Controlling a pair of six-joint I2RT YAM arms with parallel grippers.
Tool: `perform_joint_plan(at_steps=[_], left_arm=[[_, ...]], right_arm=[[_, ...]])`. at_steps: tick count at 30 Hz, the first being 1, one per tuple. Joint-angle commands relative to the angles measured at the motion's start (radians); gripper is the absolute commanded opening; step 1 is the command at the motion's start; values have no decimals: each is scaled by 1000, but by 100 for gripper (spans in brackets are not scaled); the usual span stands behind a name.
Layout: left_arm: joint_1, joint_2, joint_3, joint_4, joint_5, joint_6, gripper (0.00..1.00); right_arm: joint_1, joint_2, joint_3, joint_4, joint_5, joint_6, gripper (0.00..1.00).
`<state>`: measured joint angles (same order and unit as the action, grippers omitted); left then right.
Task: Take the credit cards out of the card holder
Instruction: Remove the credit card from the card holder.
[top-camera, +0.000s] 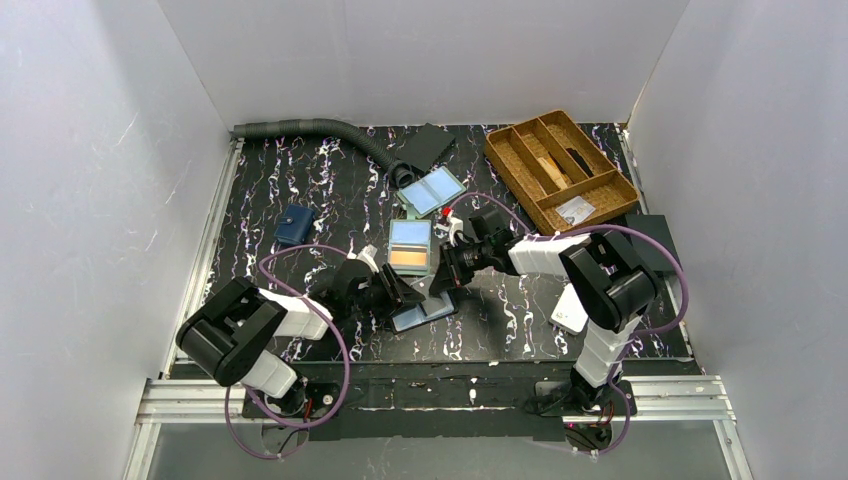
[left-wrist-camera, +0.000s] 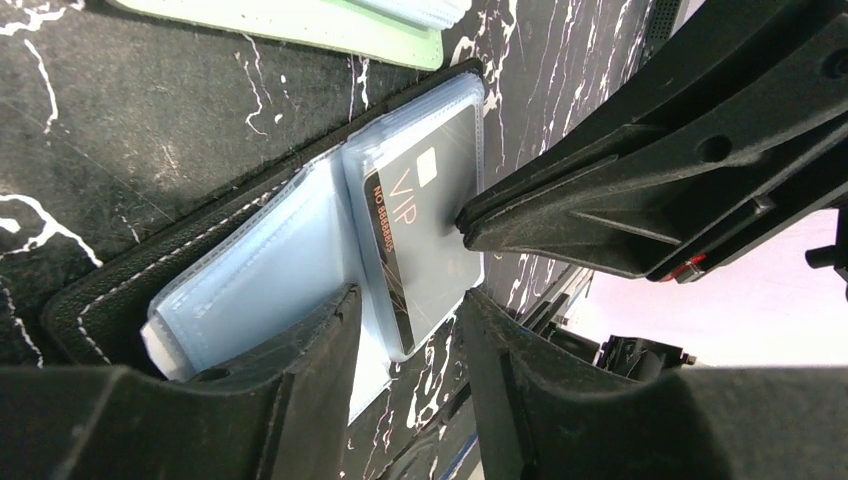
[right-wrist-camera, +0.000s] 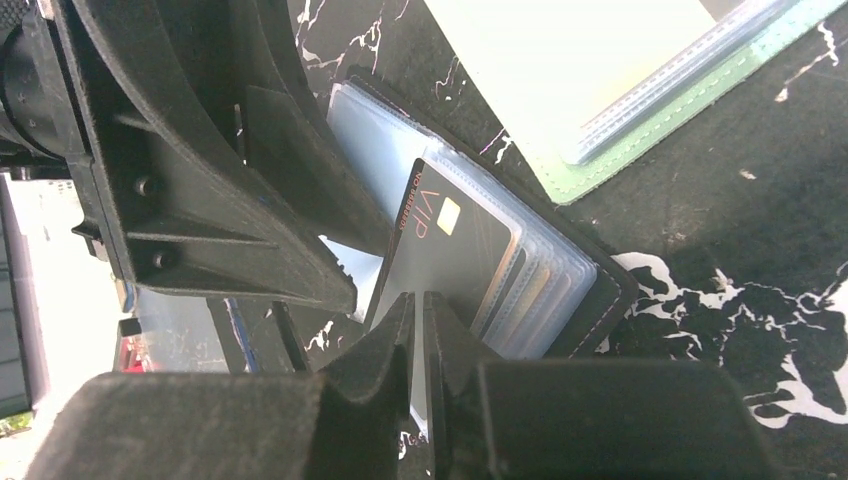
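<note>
A black holder (top-camera: 425, 312) (left-wrist-camera: 110, 290) (right-wrist-camera: 600, 290) with clear sleeves lies open between my two grippers. A black-grey VIP card (left-wrist-camera: 430, 230) (right-wrist-camera: 450, 260) lies inside one sleeve. My right gripper (top-camera: 440, 275) (right-wrist-camera: 420, 300) is shut, its tip (left-wrist-camera: 470, 225) on the card. My left gripper (top-camera: 395, 292) (left-wrist-camera: 405, 310) stands open astride the sleeve's lower corner, one finger (left-wrist-camera: 330, 320) over the empty clear page. The grey-green card holder (top-camera: 410, 247) (left-wrist-camera: 300, 25) (right-wrist-camera: 640, 130) lies just beyond, showing a blue and an orange card.
A bifold with two pale blue panels (top-camera: 432, 190) lies further back. At the left is a small navy wallet (top-camera: 294, 226), and a wooden divided tray (top-camera: 560, 170) stands at the back right. A grey hose (top-camera: 310, 130) runs along the back. A white object (top-camera: 570, 308) lies by the right arm.
</note>
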<state>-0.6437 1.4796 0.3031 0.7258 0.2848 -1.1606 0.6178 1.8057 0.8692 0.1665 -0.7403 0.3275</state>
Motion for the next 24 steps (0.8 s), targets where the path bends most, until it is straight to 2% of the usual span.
perform_joint_plan(at_steps=[1,11,24], left_arm=[[-2,21,-2,6,-4,-5,39],[1,40,-11,16,-6,-8,37],[1,16,-12,20,-2,1,37]], right_arm=[[5,5,17,-84,48,-74,17],[-51,-93,1,-70,46,-113,18],[-53,-75,0,-55,-23,-91,18]])
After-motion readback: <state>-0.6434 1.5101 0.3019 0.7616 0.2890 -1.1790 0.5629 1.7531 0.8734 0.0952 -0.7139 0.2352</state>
